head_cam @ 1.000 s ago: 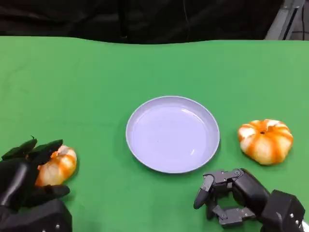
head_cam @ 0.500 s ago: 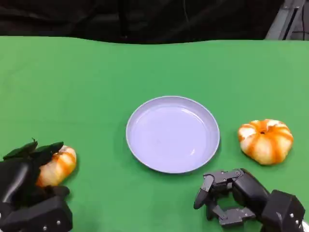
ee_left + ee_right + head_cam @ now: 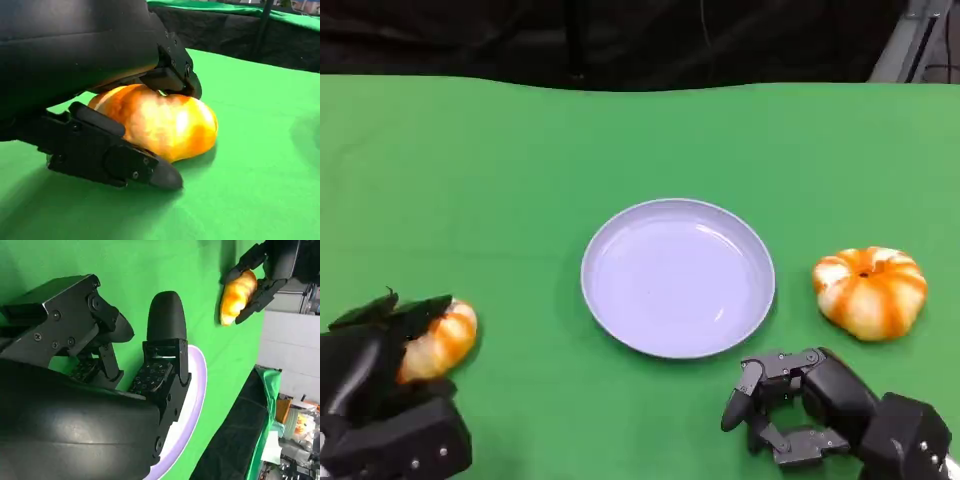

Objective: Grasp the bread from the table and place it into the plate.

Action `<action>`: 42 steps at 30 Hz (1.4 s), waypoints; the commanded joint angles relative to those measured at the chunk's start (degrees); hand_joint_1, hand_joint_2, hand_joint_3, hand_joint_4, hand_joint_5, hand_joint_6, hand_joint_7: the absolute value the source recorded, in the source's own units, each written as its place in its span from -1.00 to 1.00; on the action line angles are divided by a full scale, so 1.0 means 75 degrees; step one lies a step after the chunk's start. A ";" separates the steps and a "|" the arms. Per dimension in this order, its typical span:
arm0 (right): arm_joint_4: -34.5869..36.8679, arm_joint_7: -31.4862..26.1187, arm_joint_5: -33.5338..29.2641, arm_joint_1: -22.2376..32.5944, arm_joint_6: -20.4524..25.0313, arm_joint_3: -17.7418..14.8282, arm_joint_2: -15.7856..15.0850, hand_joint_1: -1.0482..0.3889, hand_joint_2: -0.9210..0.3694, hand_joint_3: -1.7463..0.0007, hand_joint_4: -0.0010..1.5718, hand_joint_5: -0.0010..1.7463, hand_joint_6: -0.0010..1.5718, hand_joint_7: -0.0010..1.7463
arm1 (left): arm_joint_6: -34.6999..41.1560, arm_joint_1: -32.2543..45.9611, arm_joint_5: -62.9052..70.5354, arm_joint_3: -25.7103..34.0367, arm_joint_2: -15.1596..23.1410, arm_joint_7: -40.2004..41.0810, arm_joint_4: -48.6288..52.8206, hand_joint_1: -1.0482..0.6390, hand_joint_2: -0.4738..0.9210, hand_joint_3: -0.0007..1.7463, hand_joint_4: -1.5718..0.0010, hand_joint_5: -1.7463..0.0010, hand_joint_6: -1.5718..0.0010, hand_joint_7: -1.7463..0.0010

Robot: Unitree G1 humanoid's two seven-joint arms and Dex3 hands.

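Left wrist view: glossy orange-and-cream bread roll (image 3: 160, 125), rounded and smooth, resting on the green felt-like table cloth (image 3: 260, 190), between the open black fingers of the left hand (image 3: 100, 100), one above and one below. Head view: same roll (image 3: 440, 340) at the table's near left, well apart from the shallow round pale-lilac plastic plate (image 3: 677, 276) at centre. Right hand (image 3: 790, 410) near the plate's front rim, fingers curled in, holding nothing. Ribbed, pumpkin-shaped orange-and-white bun (image 3: 870, 291) lying right of the plate.
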 commanded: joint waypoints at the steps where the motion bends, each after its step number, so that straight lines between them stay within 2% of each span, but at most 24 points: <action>1: -0.0032 -0.0009 0.0060 0.0016 0.0006 -0.0013 -0.0089 0.77 -0.46 -0.24 0.25 0.54 0.27 0.10 | 0.0051 0.0016 -0.0164 -0.0036 0.0151 -0.0445 0.0073 0.21 0.87 -0.99 0.40 1.00 0.31 0.99; 9: -0.0045 -0.0053 0.0008 0.0015 0.0014 0.0006 -0.0103 0.75 -0.46 -0.24 0.24 0.55 0.26 0.11 | 0.0204 0.0029 -0.0186 -0.0065 0.0176 -0.0575 -0.0019 0.27 0.87 -1.00 0.37 0.98 0.25 0.98; 13: -0.0028 -0.0064 0.0011 0.0003 0.0015 0.0001 -0.0094 0.74 -0.45 -0.25 0.25 0.55 0.26 0.11 | 0.0477 0.0028 -0.0146 -0.0039 0.0110 -0.0341 -0.0098 0.24 0.87 -1.00 -0.01 0.86 -0.07 0.93; 14: -0.0024 -0.0062 0.0018 0.0000 0.0019 -0.0001 -0.0090 0.74 -0.45 -0.25 0.25 0.55 0.26 0.11 | 0.0515 0.0026 -0.0144 -0.0036 0.0099 -0.0293 -0.0107 0.23 0.89 -1.00 0.03 0.60 -0.16 0.93; 15: -0.0022 -0.0061 0.0024 -0.0002 0.0022 -0.0002 -0.0088 0.74 -0.45 -0.25 0.25 0.55 0.26 0.12 | 0.0534 0.0027 -0.0146 -0.0037 0.0095 -0.0267 -0.0113 0.22 0.89 -1.00 0.16 0.26 -0.21 0.94; 16: -0.0021 -0.0060 0.0026 -0.0003 0.0023 -0.0002 -0.0087 0.74 -0.45 -0.25 0.25 0.55 0.26 0.12 | 0.0549 0.0028 -0.0149 -0.0042 0.0093 -0.0251 -0.0120 0.22 0.90 -1.00 0.27 0.02 -0.24 0.95; 19: -0.0021 -0.0061 0.0026 -0.0003 0.0023 -0.0002 -0.0087 0.74 -0.45 -0.25 0.25 0.55 0.26 0.12 | 0.0572 0.0035 -0.0157 -0.0056 0.0095 -0.0241 -0.0139 0.22 0.90 -1.00 0.35 -0.14 -0.26 0.96; 23: -0.0003 -0.0038 0.0044 -0.0016 0.0015 -0.0009 -0.0084 0.74 -0.45 -0.25 0.25 0.54 0.26 0.12 | 0.0606 0.0050 -0.0216 -0.0008 0.0050 -0.0175 -0.0173 0.22 0.90 -1.00 0.36 -0.18 -0.27 0.96; 24: 0.0011 -0.0020 0.0058 -0.0026 0.0008 -0.0015 -0.0083 0.75 -0.45 -0.25 0.25 0.54 0.26 0.12 | 0.0624 0.0059 -0.0257 0.0032 0.0015 -0.0127 -0.0193 0.19 0.89 -1.00 0.33 -0.55 -0.13 0.38; 25: 0.0013 -0.0035 0.0041 -0.0031 0.0009 -0.0010 -0.0089 0.75 -0.45 -0.25 0.25 0.54 0.26 0.12 | 0.0614 0.0073 -0.0297 0.0071 -0.0011 -0.0075 -0.0219 0.18 0.89 -1.00 0.33 -0.77 0.08 -0.16; 26: 0.0020 -0.0038 0.0033 -0.0035 0.0003 -0.0006 -0.0093 0.76 -0.45 -0.25 0.25 0.54 0.26 0.12 | 0.0572 0.0092 -0.0333 0.0107 -0.0025 -0.0036 -0.0246 0.17 0.89 -1.00 0.29 -0.91 0.24 -0.57; 28: 0.0022 -0.0040 0.0026 -0.0032 -0.0004 -0.0002 -0.0092 0.76 -0.45 -0.25 0.25 0.54 0.26 0.11 | 0.0487 0.0125 -0.0392 0.0151 -0.0030 -0.0018 -0.0282 0.18 0.88 -1.00 0.26 -0.98 0.33 -0.81; 34: -0.0004 -0.0074 0.0000 -0.0024 0.0024 0.0011 -0.0091 0.76 -0.46 -0.24 0.26 0.53 0.26 0.11 | 0.0475 0.0232 -0.0335 0.0125 -0.0061 0.0387 -0.0553 0.17 0.86 -1.00 0.22 -1.00 0.32 -0.85; 42: -0.0006 -0.0049 0.0032 -0.0035 0.0064 0.0002 -0.0074 0.76 -0.47 -0.23 0.25 0.53 0.26 0.10 | 0.0420 0.0501 -0.0085 0.0141 0.0017 0.1105 -0.1269 0.20 0.85 -1.00 0.22 -0.99 0.21 -0.68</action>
